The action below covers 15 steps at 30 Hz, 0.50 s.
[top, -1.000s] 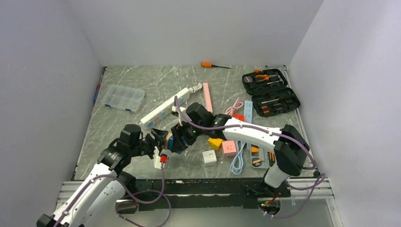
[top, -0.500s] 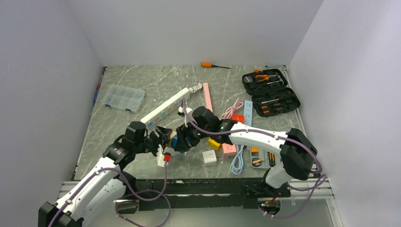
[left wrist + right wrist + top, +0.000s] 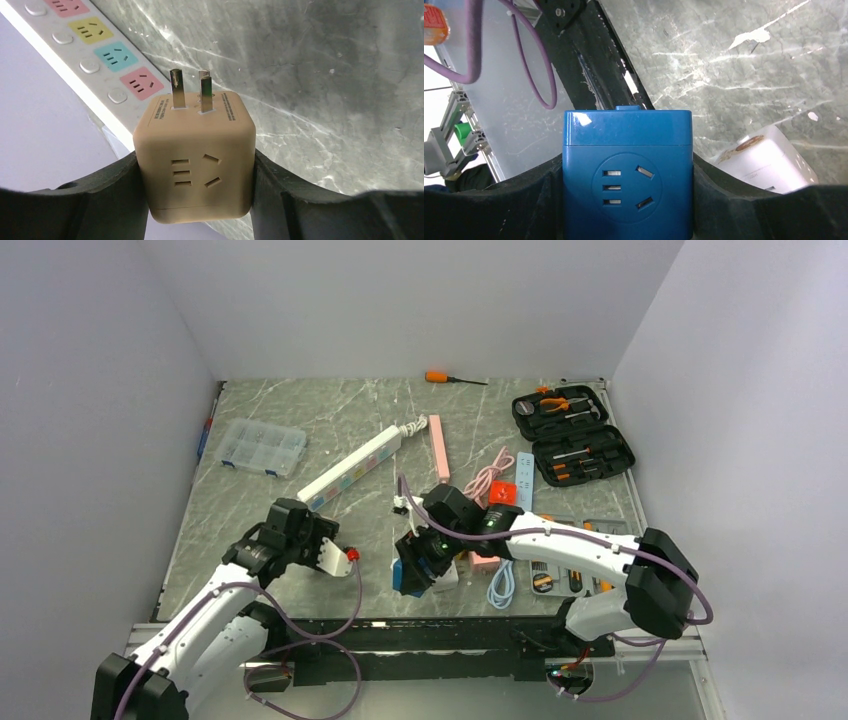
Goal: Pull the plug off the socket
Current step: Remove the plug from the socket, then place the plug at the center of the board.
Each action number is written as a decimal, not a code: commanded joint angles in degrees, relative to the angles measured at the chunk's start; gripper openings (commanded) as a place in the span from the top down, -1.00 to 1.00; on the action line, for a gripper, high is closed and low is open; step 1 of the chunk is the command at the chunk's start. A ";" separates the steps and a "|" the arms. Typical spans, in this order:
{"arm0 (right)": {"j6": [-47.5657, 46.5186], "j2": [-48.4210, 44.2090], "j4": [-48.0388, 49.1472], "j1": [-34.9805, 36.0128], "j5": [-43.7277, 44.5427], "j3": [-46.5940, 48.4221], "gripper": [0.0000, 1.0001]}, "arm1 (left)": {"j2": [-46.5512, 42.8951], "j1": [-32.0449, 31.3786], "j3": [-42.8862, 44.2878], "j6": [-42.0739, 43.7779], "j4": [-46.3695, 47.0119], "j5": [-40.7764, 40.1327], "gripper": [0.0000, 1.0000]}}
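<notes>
Both parts are apart: the left gripper [image 3: 196, 200] pinches the plug [image 3: 192, 150], prongs [image 3: 177, 87] bare ahead of it, and the right gripper [image 3: 626, 200] pinches the socket [image 3: 626, 150]. Pulling looks done.

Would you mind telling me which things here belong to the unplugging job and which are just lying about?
Job: tan plug cube, in left gripper; blue socket cube, in right gripper.
Lying about: power strip, screwdriver, tool case, clear box, white cube.
</notes>
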 commanded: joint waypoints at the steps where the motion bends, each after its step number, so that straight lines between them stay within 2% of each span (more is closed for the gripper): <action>1: -0.33 -2.41 0.21 -0.24 0.01 -0.66 1.00 | -1.83 0.22 1.24 -1.63 0.97 -0.06 0.39; 7: -2.44 1.54 -1.58 -3.49 4.38 3.76 1.00 | 0.43 0.18 5.84 -7.82 -2.05 1.89 0.44; 15: -2.56 13.58 -0.55 -5.06 20.28 14.25 1.00 | 6.58 -0.55 13.17 -22.05 -10.66 5.68 0.42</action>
